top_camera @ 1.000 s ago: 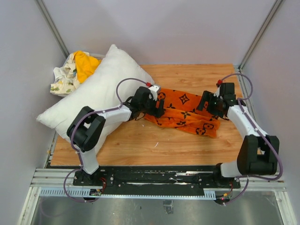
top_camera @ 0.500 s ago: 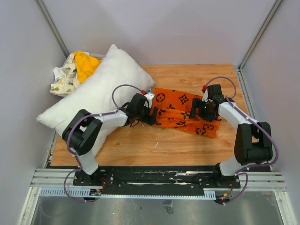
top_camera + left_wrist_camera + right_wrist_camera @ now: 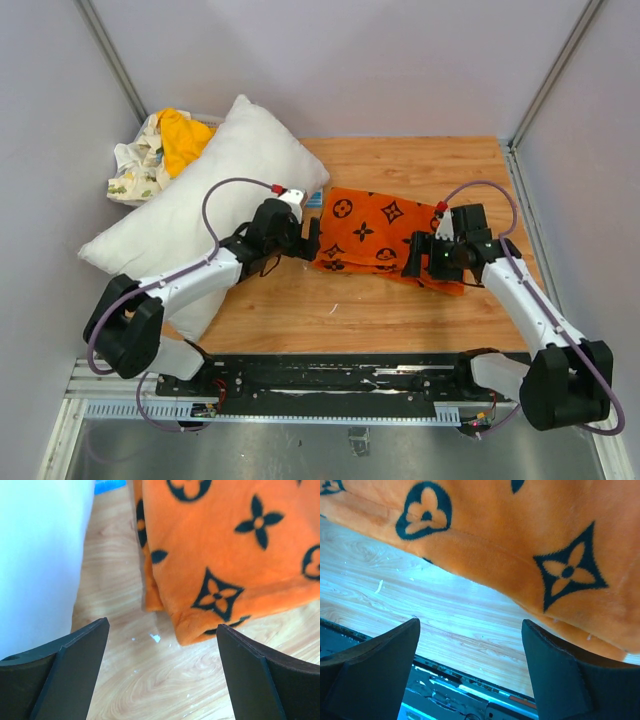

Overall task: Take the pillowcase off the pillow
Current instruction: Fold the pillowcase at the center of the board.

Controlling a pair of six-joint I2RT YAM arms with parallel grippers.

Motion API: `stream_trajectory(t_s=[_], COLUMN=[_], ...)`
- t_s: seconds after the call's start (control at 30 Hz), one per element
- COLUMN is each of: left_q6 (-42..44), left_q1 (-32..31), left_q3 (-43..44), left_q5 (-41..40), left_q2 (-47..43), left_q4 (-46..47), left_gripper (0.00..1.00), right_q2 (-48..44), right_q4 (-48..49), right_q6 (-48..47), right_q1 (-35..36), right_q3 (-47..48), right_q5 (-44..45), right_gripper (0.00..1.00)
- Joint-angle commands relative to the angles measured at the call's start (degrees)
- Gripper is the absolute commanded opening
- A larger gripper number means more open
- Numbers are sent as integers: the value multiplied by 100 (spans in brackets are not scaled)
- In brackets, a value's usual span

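The orange pillowcase (image 3: 378, 232) with black motifs lies flat on the wooden table, off the pillow. The white pillow (image 3: 210, 195) lies bare at the left, partly over the table edge. My left gripper (image 3: 312, 238) is open and empty at the pillowcase's left edge; its wrist view shows the pillowcase (image 3: 220, 555) ahead and the pillow (image 3: 40, 555) at left. My right gripper (image 3: 416, 257) is open and empty over the pillowcase's near right part; its wrist view shows the pillowcase (image 3: 520, 530) hem above the wood.
A yellow-orange cloth (image 3: 183, 135) and a white printed cloth (image 3: 135, 165) lie piled at the back left beside the pillow. Grey walls enclose the table. The metal rail (image 3: 330, 375) with the arm bases runs along the near edge.
The pillowcase, crumpled a second ago, now lies spread flatter. My left gripper has moved left and back off it. My right gripper has moved back to the near edge of the cloth.
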Motion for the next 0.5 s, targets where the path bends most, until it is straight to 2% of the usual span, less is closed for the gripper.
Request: stream_trajectory(t_s=[0.0,0.07,0.13,0.17,0.23,0.27,0.3,0.33,0.4,0.47], left_q6=[-244,-282,-353,-383,-562,-757,-937,-1084,-1280,-1224], left_q1=[26,14,-71,-143,-245,-247,-247,-247,-246,-246], left_q3=[441,893,1359,1538,1795,1824,1812,1749,1476,1031], left_q5=[-99,393,964,1215,1785,2209,2420,2576,2613,2406], left_q2=[-73,388,872,1102,1494,1663,1810,1898,1920,1747], left_q4=[348,479,661,779,1089,1303,1471,1604,1745,1691], left_gripper=[93,86,71,61,45,33,25,21,22,35], right_q2=[96,400,778,959,1293,1450,1591,1679,1726,1637], right_q4=[-216,50,384,560,907,1045,1143,1216,1390,1519], right_q6=[-60,-21,106,172,307,368,415,449,501,484], right_q1=[77,70,72,71,76,75,75,72,79,81], right_q3=[640,857,1046,1110,1186,1185,1178,1135,923,595], right_q5=[449,407,249,137,-89,-210,-319,-440,-580,-596], right_gripper=[83,81,72,63,34,26,21,18,15,15])
